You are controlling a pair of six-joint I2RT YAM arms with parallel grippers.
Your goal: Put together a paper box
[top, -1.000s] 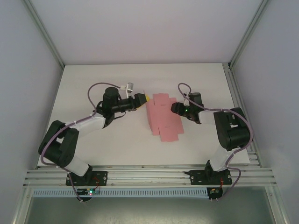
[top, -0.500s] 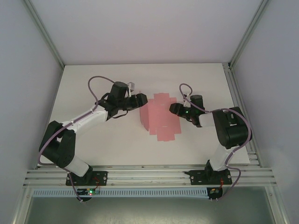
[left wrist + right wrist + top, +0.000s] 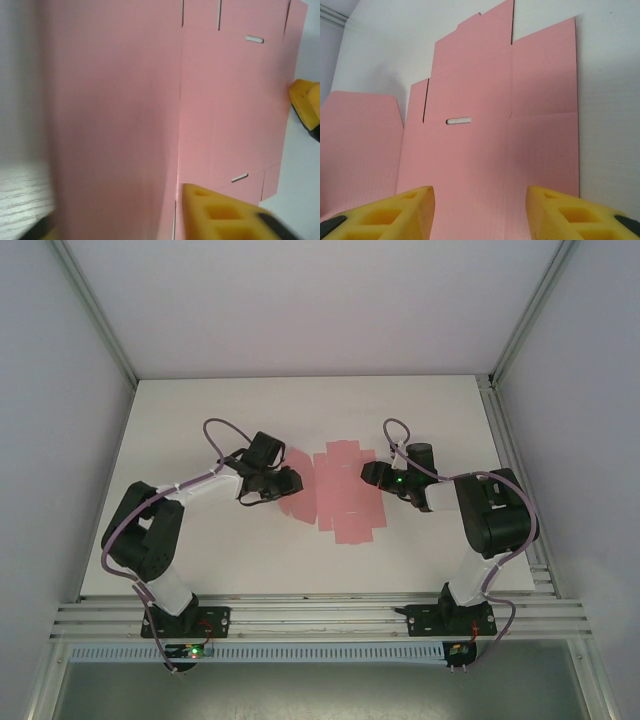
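The left end effector (image 3: pixel 287 483) is meeting the raised nine-o'clock panel of the paper box (image 3: pixel 345 495), and I cannot tell its grip. The right end effector (image 3: pixel 368 473), spread at three o'clock, should be pinning it flat.

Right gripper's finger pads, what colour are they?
The pads are yellow, clearest in the right wrist view.

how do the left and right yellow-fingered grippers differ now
The left gripper is over the left panel of the pale-pink card sheet; the right gripper sits at its right edge. The right gripper's jaws stand open before flat card; the left gripper has card close between its fingers, grip unclear. Both are yellow-fingered.
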